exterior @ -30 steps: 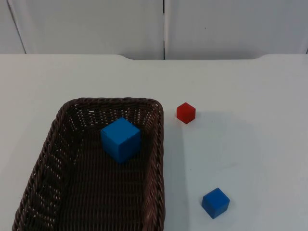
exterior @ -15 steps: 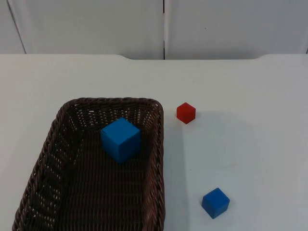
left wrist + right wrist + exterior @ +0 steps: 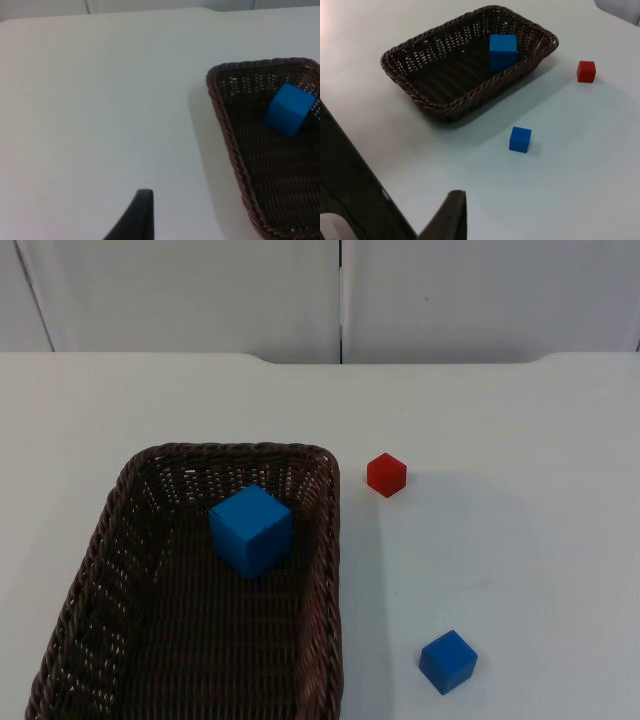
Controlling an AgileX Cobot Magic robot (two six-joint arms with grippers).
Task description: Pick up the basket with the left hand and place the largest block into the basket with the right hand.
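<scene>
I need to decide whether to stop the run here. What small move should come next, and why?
Probably none beyond keeping both arms back: the large blue block already sits inside the basket, which rests on the table. The small blue block and red block lie outside.

Large block (image 3: 251,530) sits in basket (image 3: 325,570), toward its far end. Two smaller blocks on table (image 3: 500,420) right of basket: one (image 3: 386,474) farther, one (image 3: 447,661) nearer.

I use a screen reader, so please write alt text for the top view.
A large blue block sits inside a dark wicker basket on a white table. To the basket's right, apart from it, lie a small red block and a smaller blue block.
</scene>
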